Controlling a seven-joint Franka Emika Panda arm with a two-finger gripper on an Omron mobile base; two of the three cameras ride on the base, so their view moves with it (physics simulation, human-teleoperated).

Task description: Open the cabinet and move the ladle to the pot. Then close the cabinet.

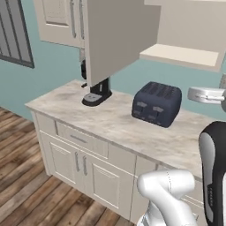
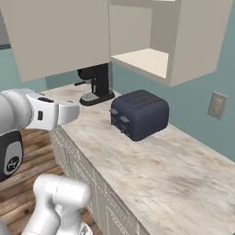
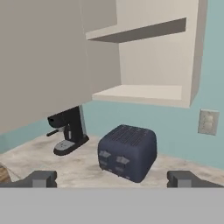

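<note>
The gripper (image 3: 111, 178) hangs wide open and empty in the hand view, one dark fingertip at 8 o'clock and the other at 4 o'clock, both clear of everything. Between and beyond them a toaster (image 3: 127, 152) sits on the counter (image 3: 83, 166), with a coffee machine (image 3: 68, 131) at its 9 o'clock. The cabinet (image 3: 153, 94) stands open at 12 o'clock; its door (image 3: 39, 61) is swung out over the coffee machine, and both shelves look bare. I cannot find the ladle on either of them. The hand view alone takes in the upper shelf (image 3: 135, 30). A wall socket (image 2: 216, 105) sits at 3 o'clock in the right base view. The left base view adds a window (image 1: 15, 33) at 10 o'clock, a wood floor (image 1: 26, 190) and lower cabinet doors (image 1: 81, 165)
</note>
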